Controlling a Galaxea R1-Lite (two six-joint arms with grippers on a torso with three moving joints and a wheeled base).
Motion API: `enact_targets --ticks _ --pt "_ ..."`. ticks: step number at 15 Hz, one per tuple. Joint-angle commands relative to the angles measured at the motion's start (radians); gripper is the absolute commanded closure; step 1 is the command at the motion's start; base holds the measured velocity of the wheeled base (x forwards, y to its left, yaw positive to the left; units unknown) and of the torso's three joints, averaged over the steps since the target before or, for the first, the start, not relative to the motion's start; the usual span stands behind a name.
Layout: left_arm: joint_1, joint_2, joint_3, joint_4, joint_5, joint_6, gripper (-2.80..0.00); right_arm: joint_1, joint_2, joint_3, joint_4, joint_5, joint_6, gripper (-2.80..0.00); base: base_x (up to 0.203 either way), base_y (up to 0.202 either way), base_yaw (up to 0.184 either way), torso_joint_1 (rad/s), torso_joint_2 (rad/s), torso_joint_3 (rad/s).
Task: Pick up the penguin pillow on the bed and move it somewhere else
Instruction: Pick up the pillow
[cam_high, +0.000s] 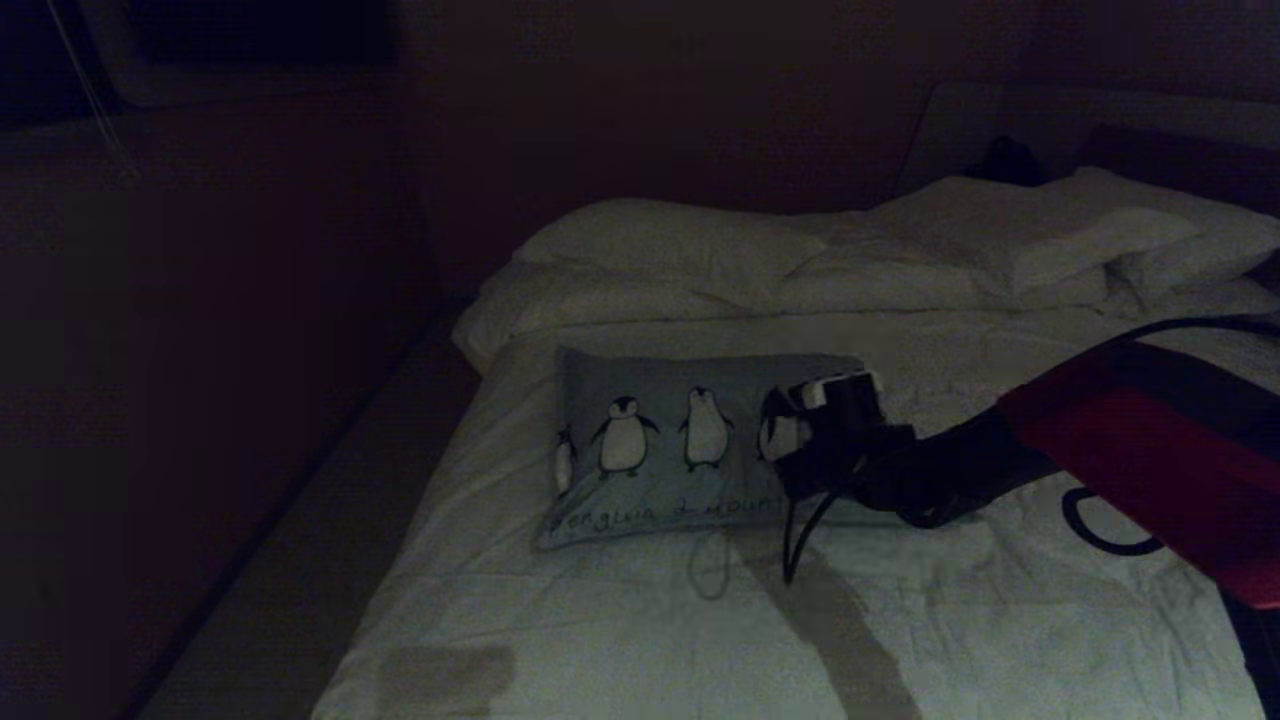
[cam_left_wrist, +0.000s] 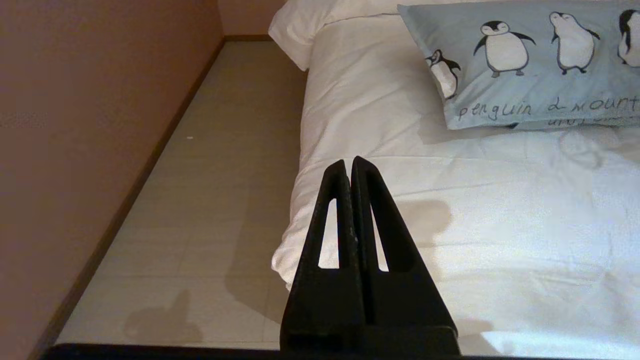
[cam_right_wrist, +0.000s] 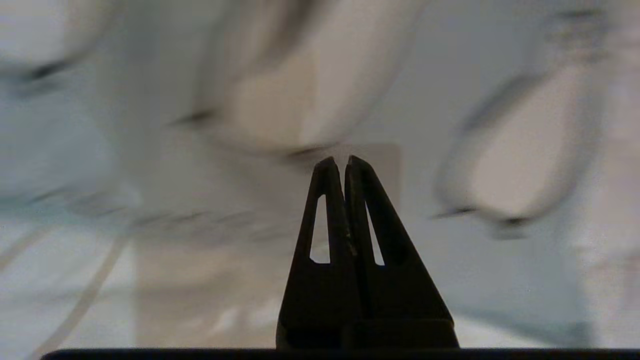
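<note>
Lying on the white bed (cam_high: 700, 640): penguin pillow (cam_high: 660, 450); right tool (cam_right_wrist: 339, 162) fingers together, left tool (cam_left_wrist: 348, 165) likewise.

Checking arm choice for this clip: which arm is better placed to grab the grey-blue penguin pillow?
Right. The right gripper, fingers shut, hangs over the grey-blue penguin pillow; the left gripper sits shut near the white bed's edge.

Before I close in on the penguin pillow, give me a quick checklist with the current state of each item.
1. Penguin pillow lying flat on the bed: ok.
2. Right gripper over the pillow's right end: ok.
3. Right gripper open for a grasp: not ok, jaws shut with nothing between them.
4. Contact between right gripper and pillow: cannot tell.
5. Left gripper out of the way, shut, near the bed's edge: ok.
6. White pillows clear of the grasp, far at the head of the bed: ok.
</note>
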Motion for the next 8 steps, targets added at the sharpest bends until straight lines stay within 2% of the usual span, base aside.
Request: enact_targets --ticks 1,5,8 --pt "0.0 0.0 0.0 0.0 0.002 -0.001 0.0 -0.054 -0.029 0.013 -0.041 0.022 0.076 0.0 0.0 0.0 0.0 0.0 0.0 0.0" --pt "0.0 0.0 0.0 0.0 0.001 -0.001 0.0 -0.151 -0.079 0.041 0.046 0.196 0.338 0.0 0.0 0.0 0.0 0.0 0.0 0.0" --pt "0.0 0.0 0.0 0.0 0.001 -0.001 0.0 -0.235 -0.121 0.042 0.147 0.41 0.471 0.0 0.0 0.0 0.0 0.0 0.0 0.0"
